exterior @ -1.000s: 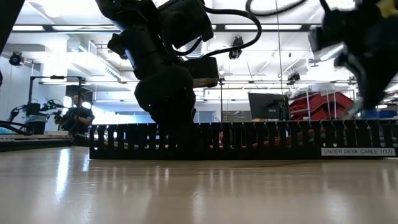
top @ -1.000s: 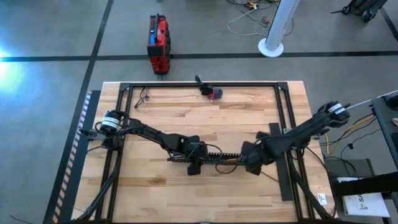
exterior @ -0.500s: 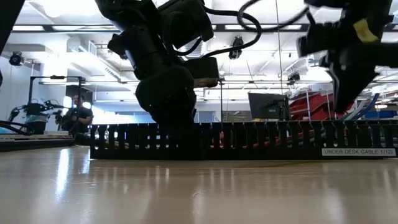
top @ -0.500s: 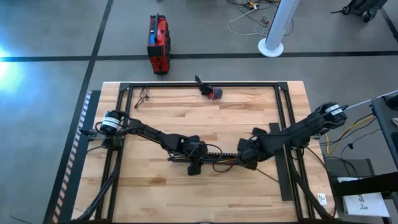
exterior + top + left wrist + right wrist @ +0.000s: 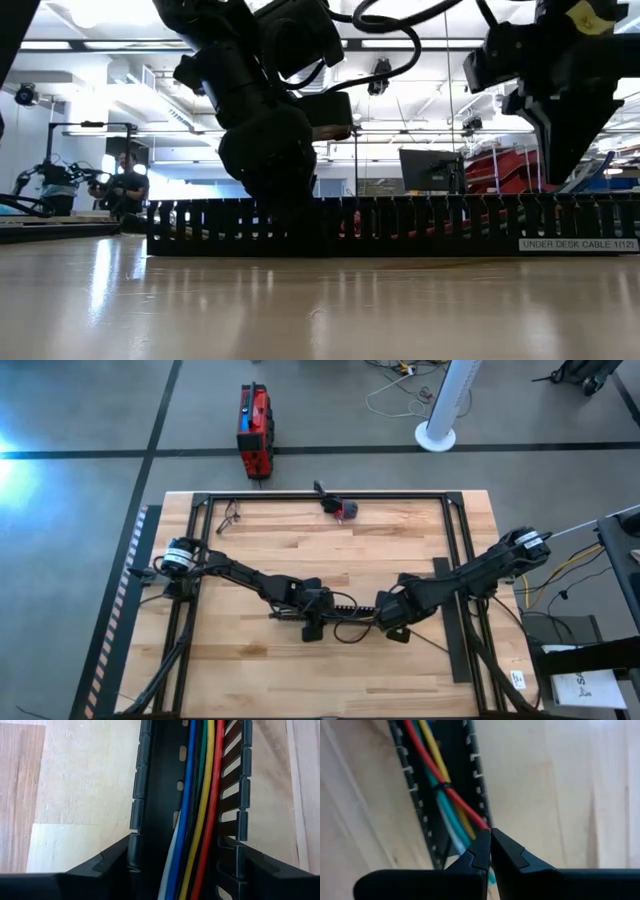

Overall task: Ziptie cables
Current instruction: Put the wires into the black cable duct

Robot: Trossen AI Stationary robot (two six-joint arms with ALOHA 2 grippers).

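Evidently the cables [image 5: 197, 810] lie lengthwise inside the slotted black cable tray [image 5: 345, 603] mid-counter, and the left gripper [image 5: 312, 622] straddles that tray with jaws spread over both walls, probably to steady it. The right gripper [image 5: 490, 845], jaws pinched closed and apparently holding nothing, noses against the red wire where the bundle leaves the tray, near a thin black tie [image 5: 440, 785], likely to tuck it.

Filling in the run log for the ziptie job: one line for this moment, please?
left gripper: astride slotted cable tray | right gripper: shut, tips at red wire | cables: in tray, black tie around
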